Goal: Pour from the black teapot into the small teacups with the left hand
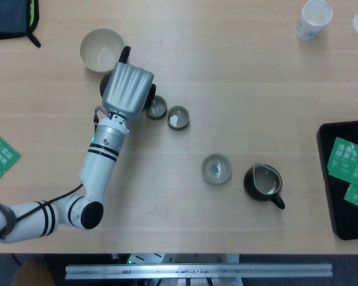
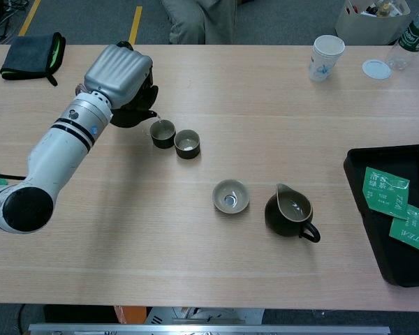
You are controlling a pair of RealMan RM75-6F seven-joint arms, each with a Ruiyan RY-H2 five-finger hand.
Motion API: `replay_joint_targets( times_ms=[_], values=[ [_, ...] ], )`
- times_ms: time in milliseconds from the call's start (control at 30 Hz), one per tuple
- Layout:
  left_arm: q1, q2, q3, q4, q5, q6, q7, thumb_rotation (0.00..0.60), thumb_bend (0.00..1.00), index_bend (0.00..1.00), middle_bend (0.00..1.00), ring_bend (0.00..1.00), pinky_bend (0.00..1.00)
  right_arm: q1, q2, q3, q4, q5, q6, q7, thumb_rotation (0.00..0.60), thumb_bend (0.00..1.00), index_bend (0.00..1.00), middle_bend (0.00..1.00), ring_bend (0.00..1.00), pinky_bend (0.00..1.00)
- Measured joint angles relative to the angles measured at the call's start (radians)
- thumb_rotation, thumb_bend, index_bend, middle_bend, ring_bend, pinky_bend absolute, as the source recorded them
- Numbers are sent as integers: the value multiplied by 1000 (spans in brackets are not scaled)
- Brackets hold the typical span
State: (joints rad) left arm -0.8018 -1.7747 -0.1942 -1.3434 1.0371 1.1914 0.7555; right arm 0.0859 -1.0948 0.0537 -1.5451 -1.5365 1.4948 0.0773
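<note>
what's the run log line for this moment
stage: pouring | left robot hand: holds black teapot, spout over nearer-left teacup | second teacup: beside it | right robot hand: not in view

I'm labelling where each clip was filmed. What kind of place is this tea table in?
Probably an office or lab set up for tea serving, not a home: a long wooden table, a paper cup, a black tray of tea packets, and grey floor with a yellow line.
</note>
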Motion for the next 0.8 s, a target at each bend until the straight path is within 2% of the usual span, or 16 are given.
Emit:
replay_joint_targets(
  times_ms=[800],
  values=[
    [12,0,-2,19,32,8,29,584,553,945,1000,932,186,-7,-3,-1,11,-7,9,13,600,147,263,268,126,106]
  ],
)
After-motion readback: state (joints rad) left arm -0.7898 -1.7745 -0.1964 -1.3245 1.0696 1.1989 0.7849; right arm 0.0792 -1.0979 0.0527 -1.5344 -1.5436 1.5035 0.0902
